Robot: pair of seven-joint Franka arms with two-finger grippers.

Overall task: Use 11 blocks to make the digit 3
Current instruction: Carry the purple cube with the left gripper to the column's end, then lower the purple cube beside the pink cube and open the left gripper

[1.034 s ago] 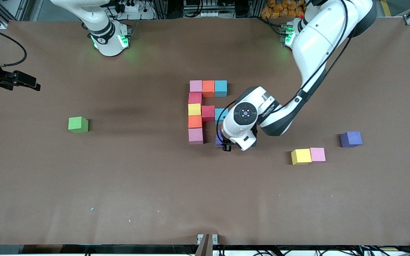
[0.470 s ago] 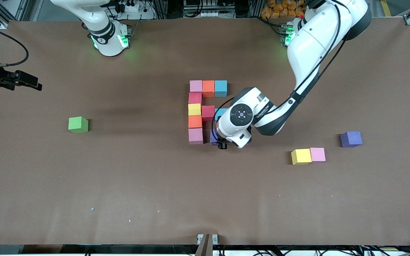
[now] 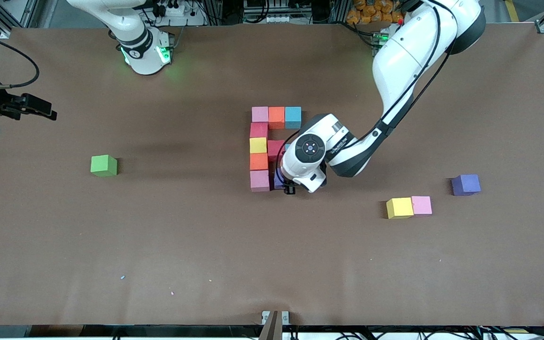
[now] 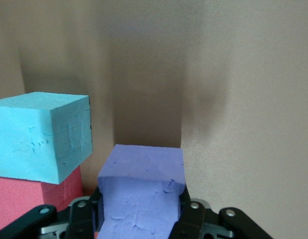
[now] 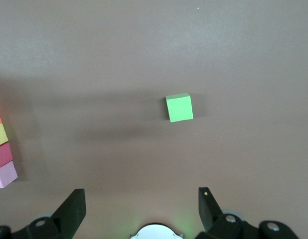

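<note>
Carrying a purple block [image 4: 142,194] pinched in its fingers, the left gripper [image 3: 285,185] has slid at frame centre against the digit 3 [image 3: 259,147], beside its pink block [image 3: 259,180], while the right gripper [image 5: 141,209] waits spread above the green cube [image 5: 179,107].

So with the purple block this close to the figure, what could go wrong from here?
1. The left hand holds the purple block right beside the pink block ending the column; a slightly off descent could nudge that column out of line.
2. The light blue block and dark red block sit close beside the hand, so its fingers might clip them on opening.

The right hand waits open, high over the green cube.
</note>
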